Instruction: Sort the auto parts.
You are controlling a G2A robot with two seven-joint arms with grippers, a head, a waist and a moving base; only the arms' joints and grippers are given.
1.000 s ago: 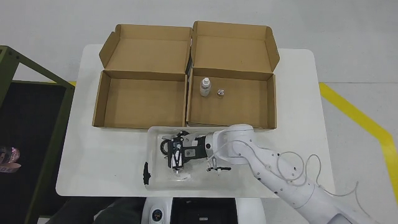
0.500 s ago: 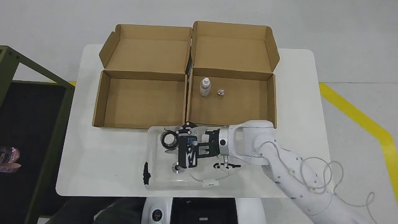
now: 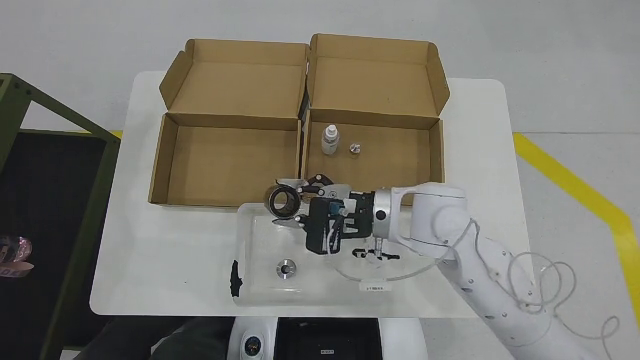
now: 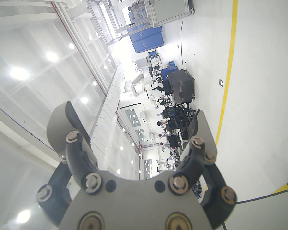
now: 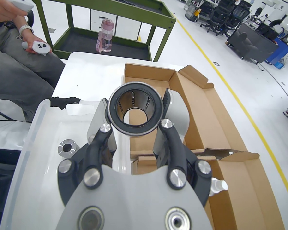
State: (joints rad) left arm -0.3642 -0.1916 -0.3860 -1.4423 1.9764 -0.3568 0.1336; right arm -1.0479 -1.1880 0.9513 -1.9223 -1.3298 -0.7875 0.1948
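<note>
My right gripper is shut on a round steel bearing sleeve with a black rim, held above the far edge of the clear plastic tray. From above, the bearing sleeve hangs near the front wall of the left cardboard box. A small metal bushing lies in the tray, also visible as the bushing. The right cardboard box holds a small white bottle and a small metal part. My left gripper is open with nothing between its fingers, pointing out into the room.
A black scrap clings to the tray's left rim. A green cart stands left of the table. A seated person holding controllers is beside the table's corner.
My right gripper has lifted the bearing sleeve out of the tray and carried it away from the robot and to the right, toward the boxes. The small bushing now lies uncovered in the tray.
</note>
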